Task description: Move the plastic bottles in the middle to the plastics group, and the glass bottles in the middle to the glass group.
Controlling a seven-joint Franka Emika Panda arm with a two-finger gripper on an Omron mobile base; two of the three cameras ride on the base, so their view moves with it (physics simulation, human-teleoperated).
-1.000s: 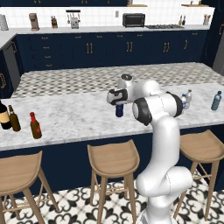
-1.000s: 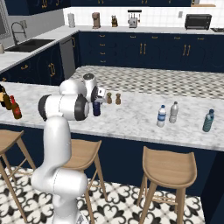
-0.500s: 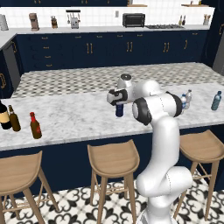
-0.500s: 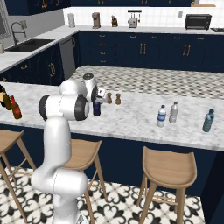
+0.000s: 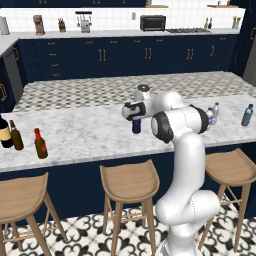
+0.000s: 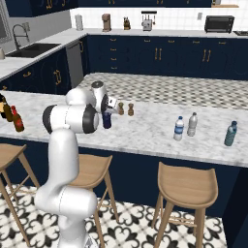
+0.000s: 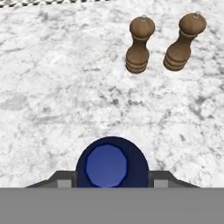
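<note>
The navy bottle is cut off below; whether the fingers touch it is unclear. The arm hides its neck from behind.

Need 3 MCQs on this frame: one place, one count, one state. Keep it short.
1. Where does the red-capped bottle stand?
A. beside the wine bottle at the counter's left end
B. by the clear bottles
C. on a stool

2. How many wooden mills stand past the gripper?
A. one
B. two
C. four

3. The navy bottle is
A. lying flat
B. upright between the fingers
C. on the floor

Answers: A, left base view shows it near the dark bottles; B, hand view shows a pair; B, seen from above, a finger either side.
</note>
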